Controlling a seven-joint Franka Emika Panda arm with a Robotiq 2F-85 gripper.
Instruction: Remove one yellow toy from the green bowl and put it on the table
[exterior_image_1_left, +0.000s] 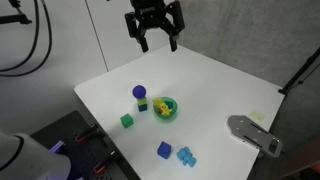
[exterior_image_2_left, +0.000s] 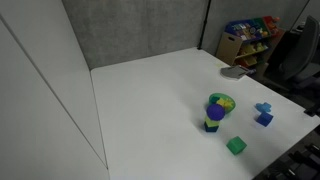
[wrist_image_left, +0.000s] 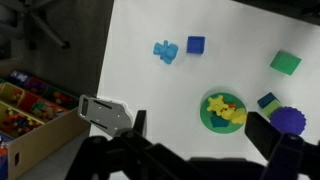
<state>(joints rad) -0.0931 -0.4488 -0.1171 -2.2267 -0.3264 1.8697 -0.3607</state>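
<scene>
step: reach | jaws released, empty, top centre | centre above green bowl (exterior_image_1_left: 174, 112) mid-frame | pinch one yellow toy (wrist_image_left: 222, 106), avoiding rim

Gripper (exterior_image_1_left: 158, 45) is cut off at the top edge in an exterior view, so no arm shows. Wrist view: its fingers (wrist_image_left: 262, 140) are dark and blurred, run off the bottom edge, and one hides part of the blue ball (wrist_image_left: 291, 120). Yellow toys (wrist_image_left: 226, 108) in green bowl (wrist_image_left: 205, 121) are clumped and too small to count. Grey flat thing (wrist_image_left: 104, 113): can't tell what it is.
</scene>
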